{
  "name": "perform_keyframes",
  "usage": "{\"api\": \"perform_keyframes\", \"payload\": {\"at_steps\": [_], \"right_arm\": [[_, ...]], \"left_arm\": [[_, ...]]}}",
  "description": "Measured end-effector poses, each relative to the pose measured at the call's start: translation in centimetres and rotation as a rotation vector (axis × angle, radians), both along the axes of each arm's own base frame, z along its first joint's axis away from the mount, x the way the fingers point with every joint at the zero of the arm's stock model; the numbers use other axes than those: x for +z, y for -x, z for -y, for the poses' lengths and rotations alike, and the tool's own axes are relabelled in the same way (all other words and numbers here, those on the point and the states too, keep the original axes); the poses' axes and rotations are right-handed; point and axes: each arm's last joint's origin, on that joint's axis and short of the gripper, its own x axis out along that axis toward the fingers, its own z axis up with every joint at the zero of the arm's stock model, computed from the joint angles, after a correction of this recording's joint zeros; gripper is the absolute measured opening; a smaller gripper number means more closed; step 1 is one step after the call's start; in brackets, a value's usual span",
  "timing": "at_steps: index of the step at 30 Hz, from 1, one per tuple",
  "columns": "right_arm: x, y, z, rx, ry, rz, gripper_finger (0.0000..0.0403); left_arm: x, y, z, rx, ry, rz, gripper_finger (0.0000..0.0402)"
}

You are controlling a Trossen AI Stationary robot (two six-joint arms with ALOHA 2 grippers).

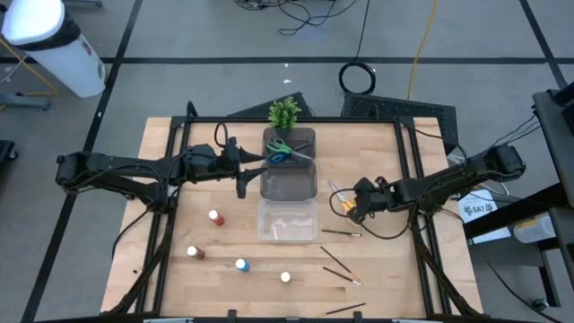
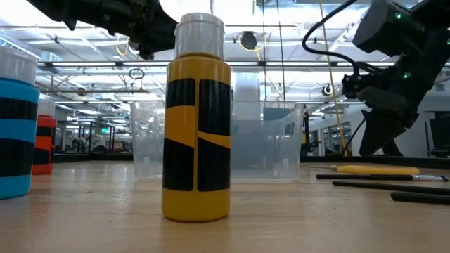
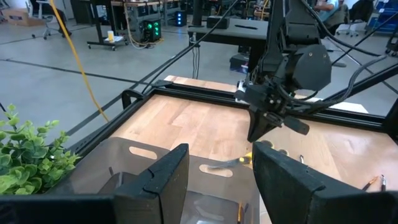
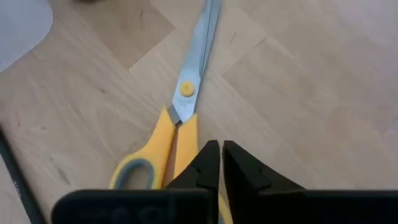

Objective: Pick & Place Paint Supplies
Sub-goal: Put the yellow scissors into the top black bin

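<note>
1. Grey floor with dark tape lines surrounds the wooden counter (image 1: 377,152), which sits in a black frame.
2. Along the counter's far middle stands a potted plant (image 1: 284,112), then a dark bin (image 1: 289,170), then a clear bin (image 1: 287,221) nearer the front.
3. Scissors with blue and green handles (image 1: 285,151) lie in the dark bin.
4. Left tool (image 1: 242,170) hangs by the dark bin's left edge, fingers (image 3: 163,180) spread with nothing between them.
5. Right tool (image 1: 356,208) is low over the counter, right of the clear bin, with its fingers (image 4: 208,167) pressed together.
6. Yellow scissors (image 4: 177,121) lie flat on the wood just under that tool, blades closed; the fingertips sit right at the handles, and they pinch nothing.
7. Four small bottles stand on the front left of the counter: red (image 1: 215,218), brown (image 1: 193,253), blue (image 1: 240,265), pale (image 1: 285,277), all well apart.
8. Thin brushes (image 1: 340,272) lie scattered on the front right, one of them (image 1: 342,232) just right of the clear bin.
9. From counter level, a yellow and black bottle (image 2: 196,119) stands upright in front of the clear bin.
</note>
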Motion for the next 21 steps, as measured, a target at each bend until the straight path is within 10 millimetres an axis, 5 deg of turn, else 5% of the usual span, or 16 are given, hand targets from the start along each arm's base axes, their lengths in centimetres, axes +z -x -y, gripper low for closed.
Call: {"api": "perform_keyframes", "payload": {"at_steps": [14,21], "right_arm": [[0.2,-0.6,-4.0,0.226,-0.158,0.098,0.0],[-1.3,-0.1,-4.5,0.229,-0.169,-0.057,0.0]], "left_arm": [[0.0,-0.3,0.6,-0.018,0.059,0.031,0.0189],[0.0,-2.4,1.5,-0.058,0.071,0.049,0.0189]]}}
